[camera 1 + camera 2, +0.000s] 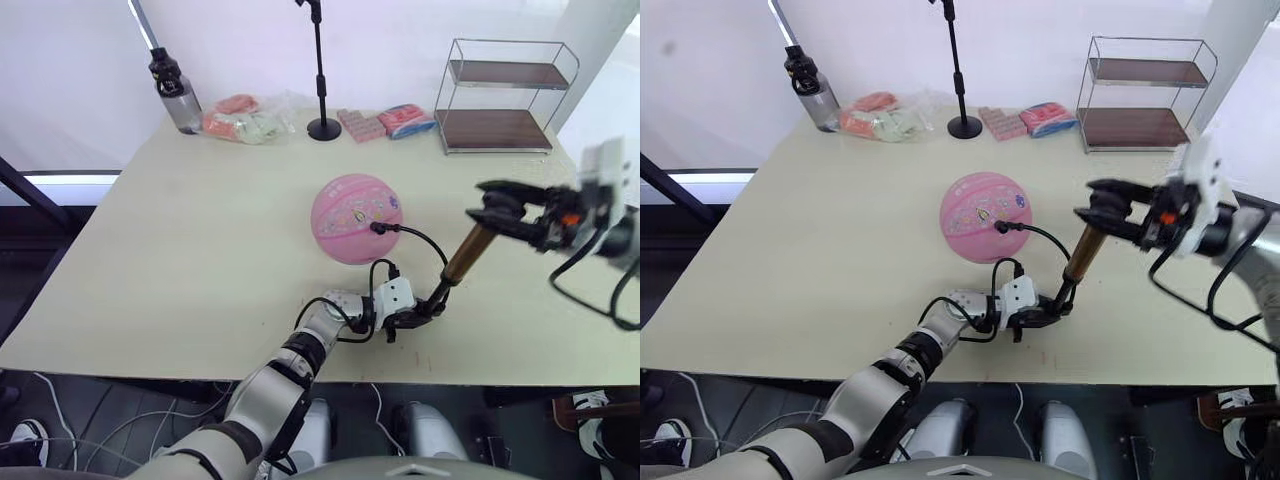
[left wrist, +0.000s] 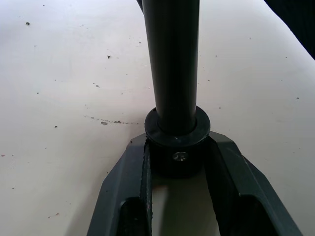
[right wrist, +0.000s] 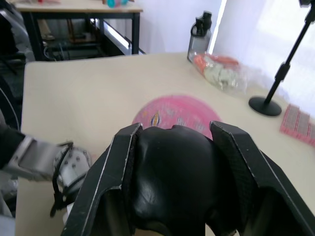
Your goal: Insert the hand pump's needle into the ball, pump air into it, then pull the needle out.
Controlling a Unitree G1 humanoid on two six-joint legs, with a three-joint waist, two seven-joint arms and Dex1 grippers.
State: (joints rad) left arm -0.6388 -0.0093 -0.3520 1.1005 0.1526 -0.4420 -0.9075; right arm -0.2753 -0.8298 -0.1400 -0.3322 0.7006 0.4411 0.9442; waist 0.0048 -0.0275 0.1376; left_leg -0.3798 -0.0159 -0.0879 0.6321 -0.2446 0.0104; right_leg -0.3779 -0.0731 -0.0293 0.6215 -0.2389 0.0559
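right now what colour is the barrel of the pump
Gold-bronze, with black ends; the hand pump shows it best in the left eye view.

A pink rubber ball (image 1: 355, 218) with darker seams and small cartoon stickers sits mid-bench. A slim gold-bronze metal hand pump (image 1: 463, 256) stands tilted beside it, black base cap down near the bench's front edge, black handle up. Its thin black hose (image 1: 420, 240) loops to a small black needle fitting (image 1: 379, 228) seated against the ball's side.

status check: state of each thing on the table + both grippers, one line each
hand pump: tilted, base end on the table, held at both ends
needle: at the ball's valve, hose attached
ball: resting on the table
left gripper: shut on the pump's base
right gripper: shut on the pump's handle
water bottle: upright, capped
wire shelf: upright, empty
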